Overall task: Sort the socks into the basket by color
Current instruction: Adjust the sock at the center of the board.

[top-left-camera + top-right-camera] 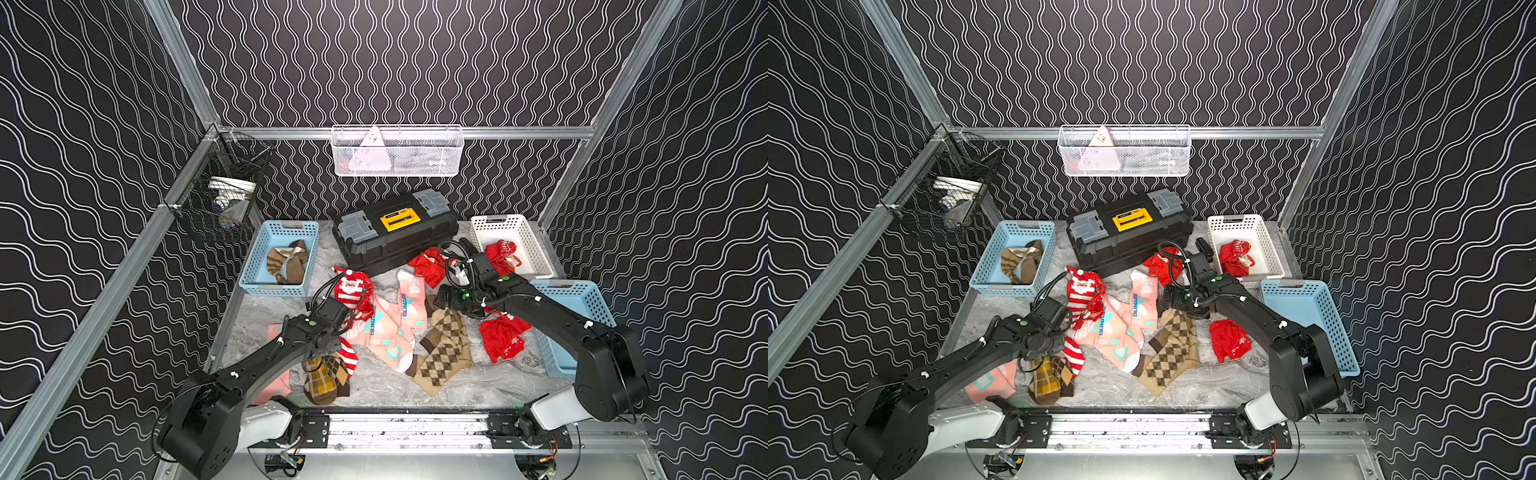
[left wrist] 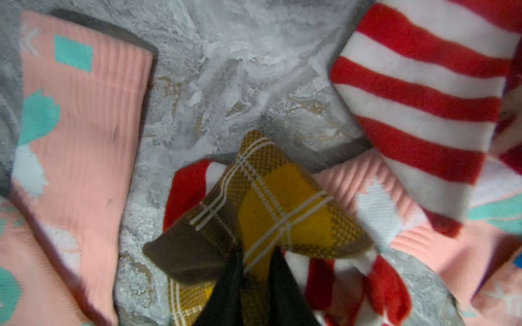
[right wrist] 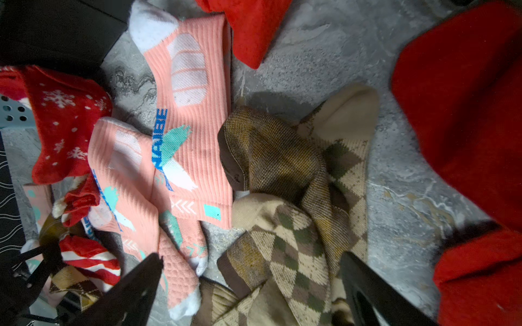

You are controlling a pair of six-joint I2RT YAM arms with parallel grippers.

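Left gripper [image 2: 258, 262] is pinched narrow on the mustard plaid sock [image 2: 285, 203]. I see a fold of it raised above the marble table [image 2: 226, 84], between a pink sock [image 2: 82, 141] and a red-white striped sock [image 2: 418, 113]. Right gripper [image 3: 251, 271] stands wide, holding nothing, over the tan argyle socks [image 3: 293, 245]. Brown socks [image 1: 289, 262] lie in the left blue basket [image 1: 252, 257]; a red sock [image 1: 500, 253] lies in the white basket [image 1: 534, 245].

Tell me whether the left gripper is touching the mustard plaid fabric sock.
Touching. The left wrist view shows the left gripper with jaws closed on the mustard plaid fabric sock, fabric pinched between them.
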